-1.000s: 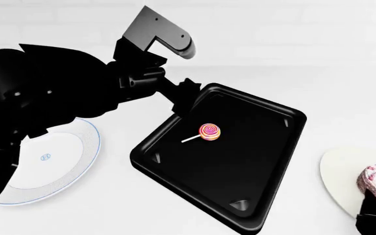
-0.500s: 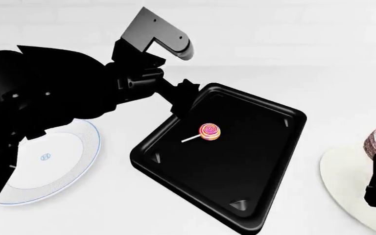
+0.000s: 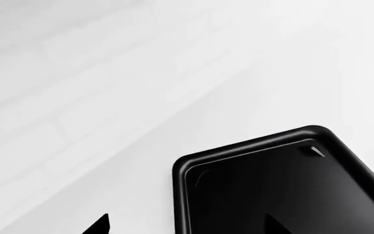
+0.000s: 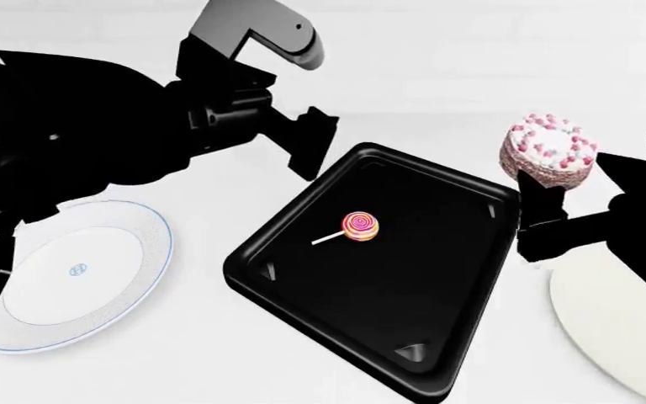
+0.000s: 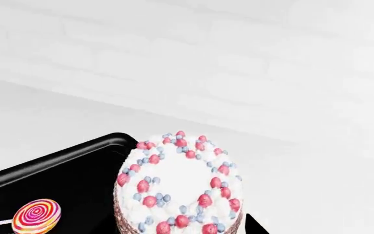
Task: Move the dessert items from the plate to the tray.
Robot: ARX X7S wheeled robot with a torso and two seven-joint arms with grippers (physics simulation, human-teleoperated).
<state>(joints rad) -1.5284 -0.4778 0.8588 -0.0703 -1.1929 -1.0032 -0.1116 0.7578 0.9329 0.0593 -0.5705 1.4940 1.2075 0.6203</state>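
The black tray (image 4: 413,311) lies in the middle of the table. The swirl lollipop (image 4: 360,226) lies on it, and shows in the right wrist view too (image 5: 36,216). My right gripper (image 4: 548,192) is shut on the white-frosted cake (image 4: 548,150) and holds it in the air above the tray's far right corner. In the right wrist view the cake (image 5: 177,183) fills the space between the jaws, over the tray's edge (image 5: 64,170). My left gripper (image 4: 312,145) is open and empty, hovering at the tray's far left corner (image 3: 252,146).
A white plate with a blue rim (image 4: 76,278) lies left of the tray, partly under my left arm. A cream plate (image 4: 609,328) lies at the right edge, below my right arm. A white wall runs behind the table.
My right gripper has lifted the cake off the cream plate and carried it up and left, towards the tray's far right corner. My left arm has shifted slightly.
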